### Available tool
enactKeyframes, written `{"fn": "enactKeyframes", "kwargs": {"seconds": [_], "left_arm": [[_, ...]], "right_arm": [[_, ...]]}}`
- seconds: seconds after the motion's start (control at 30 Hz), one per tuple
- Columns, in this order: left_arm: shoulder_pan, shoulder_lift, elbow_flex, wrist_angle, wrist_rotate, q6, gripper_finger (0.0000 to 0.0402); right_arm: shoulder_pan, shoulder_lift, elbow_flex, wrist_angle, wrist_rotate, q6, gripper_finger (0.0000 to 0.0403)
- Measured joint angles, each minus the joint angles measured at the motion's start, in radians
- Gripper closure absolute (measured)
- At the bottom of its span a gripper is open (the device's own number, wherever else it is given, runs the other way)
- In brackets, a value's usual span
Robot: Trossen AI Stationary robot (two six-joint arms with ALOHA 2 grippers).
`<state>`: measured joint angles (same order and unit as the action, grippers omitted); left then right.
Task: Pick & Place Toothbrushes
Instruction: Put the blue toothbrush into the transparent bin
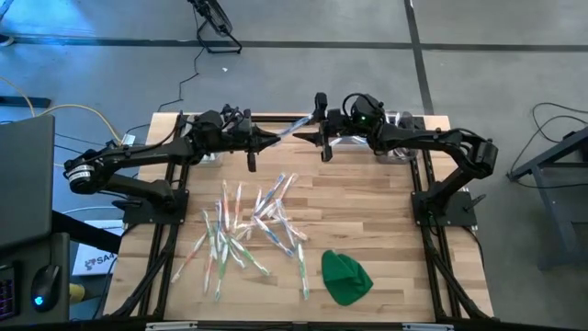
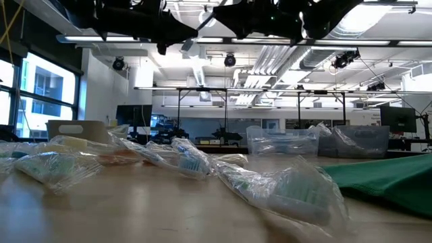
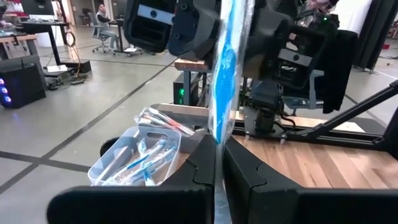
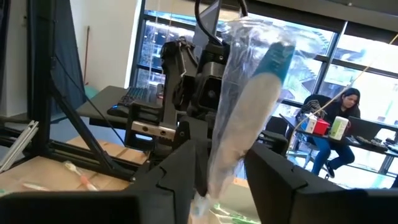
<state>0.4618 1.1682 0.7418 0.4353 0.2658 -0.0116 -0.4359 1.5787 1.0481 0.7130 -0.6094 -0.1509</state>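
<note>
Both arms are raised over the far edge of the wooden surface [image 1: 367,198], with their grippers pointing at each other across the middle.

One wrapped toothbrush [image 1: 292,128] spans the gap between them, up in the air and clear of the surface.

Left gripper [image 1: 266,140]: fingers pressed shut on one end of the wrapped toothbrush. In the left wrist view the blue-handled stick [image 3: 222,68] rises straight out from between the two dark fingers [image 3: 202,163], which meet on it.

Right gripper [image 1: 312,138]: fingers partly apart around the other end. In the right wrist view the clear wrapper with its blue-green accent [image 4: 249,99] stands between the two fingers [image 4: 177,168]. It lies against the one finger, with a visible gap to the other. Whether the right fingers grip it cannot be told.

Remaining toothbrushes [image 1: 246,230]: a loose scatter of wrapped sticks on the middle and near-left part of the surface, lying at mixed angles, some crossing one another. The low view shows their crinkled wrappers [image 2: 182,158] flat on the wood.

A green cloth lump [image 1: 345,277] lies on the surface just right of the scatter, near the front edge.

A clear bin [image 3: 134,158] at the surface's far edge holds several wrapped toothbrushes.

A person [image 4: 339,127] sits at a desk in the room beyond.
</note>
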Motion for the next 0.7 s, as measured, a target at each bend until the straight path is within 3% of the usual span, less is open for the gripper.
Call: {"fn": "enactKeyframes", "kwargs": {"seconds": [0.2, 0.3, 0.7], "left_arm": [[-0.001, 0.045, 0.000, 0.026, -0.004, -0.012, 0.0396], [0.000, 0.068, 0.000, 0.019, -0.009, -0.018, 0.0396], [0.002, 0.074, -0.001, 0.067, -0.009, -0.018, 0.0396]], "right_arm": [[0.017, 0.000, 0.000, -0.004, 0.011, -0.010, 0.0218], [0.018, 0.000, 0.000, -0.003, 0.028, -0.010, 0.0209], [0.003, 0.000, 0.001, -0.044, 0.061, -0.014, 0.0293]]}}
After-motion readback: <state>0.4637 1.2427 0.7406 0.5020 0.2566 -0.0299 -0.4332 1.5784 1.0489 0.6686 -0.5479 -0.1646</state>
